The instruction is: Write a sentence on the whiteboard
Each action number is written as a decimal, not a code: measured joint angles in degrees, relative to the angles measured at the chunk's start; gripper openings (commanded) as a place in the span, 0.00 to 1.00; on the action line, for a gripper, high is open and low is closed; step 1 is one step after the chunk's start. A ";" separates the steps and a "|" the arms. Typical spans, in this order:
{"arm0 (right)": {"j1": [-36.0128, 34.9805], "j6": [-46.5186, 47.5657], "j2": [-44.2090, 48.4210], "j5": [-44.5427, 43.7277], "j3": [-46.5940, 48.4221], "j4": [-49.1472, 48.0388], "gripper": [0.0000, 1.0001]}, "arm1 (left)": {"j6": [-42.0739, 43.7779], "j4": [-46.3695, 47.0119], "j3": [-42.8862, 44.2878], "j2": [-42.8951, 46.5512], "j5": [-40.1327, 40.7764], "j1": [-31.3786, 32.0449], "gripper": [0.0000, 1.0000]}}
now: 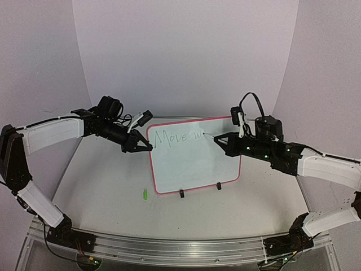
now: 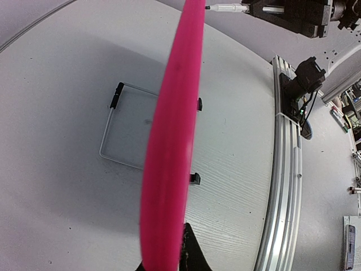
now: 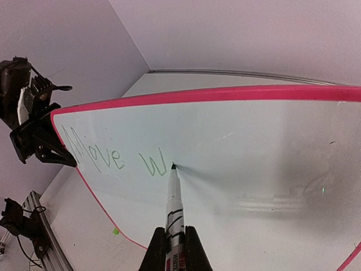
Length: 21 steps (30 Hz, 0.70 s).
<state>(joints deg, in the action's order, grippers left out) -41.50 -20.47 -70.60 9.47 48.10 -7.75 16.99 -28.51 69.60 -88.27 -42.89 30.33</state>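
Nearest, along the near edge of the table (image 1: 101, 180), a silver rail (image 1: 180, 248) with both arm bases on it; just past that, toward the left edge, a small green cap (image 1: 144, 194) lying flat, near the board's bottom left corner but not touching it; in the middle of the table, the whiteboard (image 1: 194, 164) with its pink-red frame, standing up on two black clip feet (image 1: 182, 193), a wire stand (image 2: 121, 132) on the table behind it; along the top of the board, the sentence (image 1: 177, 137) in thin green letters, reading "Move w"; left gripper (image 1: 145, 147) pinched tight on the board's left edge, up near the top corner; right gripper (image 3: 174, 237) squeezed closed on a white marker (image 3: 172, 195), tip touching the board right after the "w".
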 measured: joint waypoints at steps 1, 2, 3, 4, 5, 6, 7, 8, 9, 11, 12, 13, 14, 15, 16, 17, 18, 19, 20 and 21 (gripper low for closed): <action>0.00 0.00 -0.24 -0.04 0.00 -0.02 0.00 | -0.02 0.00 0.00 0.00 0.00 0.00 0.00; 0.00 0.00 -0.46 -0.04 0.00 -0.02 0.00 | -0.02 0.00 0.00 0.00 0.00 0.00 0.00; 0.00 0.00 -0.66 -0.04 0.00 0.00 0.00 | -0.05 0.00 0.00 0.00 0.02 0.00 0.00; 0.00 0.00 -0.82 -0.04 0.00 -0.01 0.00 | -0.08 0.00 0.00 0.00 0.02 0.00 0.00; 0.00 -0.01 -0.89 -0.04 0.00 0.00 0.00 | -0.11 0.00 0.00 0.00 0.01 0.00 0.00; 0.00 -0.02 -0.91 -0.05 0.00 0.00 0.00 | -0.17 0.00 0.00 0.00 0.01 0.00 0.00; 0.00 -0.02 -0.91 -0.07 0.00 0.00 0.00 | -0.22 0.00 0.00 0.00 0.02 0.00 0.00; 0.00 -0.02 -0.91 -0.10 0.00 0.00 0.00 | -0.24 0.00 0.00 0.00 0.02 0.00 0.00; 0.00 -0.03 -0.91 -0.13 0.00 0.00 0.00 | -0.24 0.00 0.00 0.00 0.02 0.00 0.00; 0.00 -0.19 -0.90 -0.18 -0.04 0.02 0.00 | -0.24 0.00 0.00 0.00 0.02 0.00 0.00; 0.00 -0.27 -0.85 -0.20 -0.12 0.01 0.00 | -0.24 0.00 0.00 0.00 0.02 0.00 0.00; 0.00 -0.43 -0.74 -0.24 -0.33 0.01 0.00 | -0.24 0.00 0.00 0.00 0.02 0.00 0.00; 0.00 -0.60 -0.58 -0.31 -0.65 0.04 0.00 | -0.24 0.00 0.00 0.00 0.02 0.00 0.00; 0.00 -0.73 -0.40 -0.39 -1.04 0.08 0.00 | -0.24 0.00 0.00 0.00 0.02 0.00 0.00; 0.00 -0.87 -0.27 -0.42 -1.38 0.09 0.00 | -0.24 0.00 0.00 0.00 0.02 0.00 0.00; 0.00 -1.06 -0.21 -0.43 -1.69 0.09 0.00 | -0.24 0.00 0.00 0.00 0.02 0.00 0.00; 0.00 -1.23 -0.17 -0.43 -1.99 0.09 0.00 | -0.24 0.00 0.00 0.00 0.02 0.00 0.00; 0.00 -1.36 -0.16 -0.43 -2.23 0.10 0.00 | -0.25 0.00 0.00 0.00 0.02 0.00 0.00; 0.00 -1.47 -0.16 -0.43 -2.43 0.11 0.00 | -0.26 0.00 0.00 0.00 0.02 0.00 0.00; 0.00 -1.57 -0.13 -0.43 -2.57 0.12 0.00 | -0.26 0.00 0.00 0.00 0.02 0.00 0.00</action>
<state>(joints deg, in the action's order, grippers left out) -41.50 -22.04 -70.73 9.04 45.53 -7.63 16.73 -28.51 69.60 -88.27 -42.87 30.33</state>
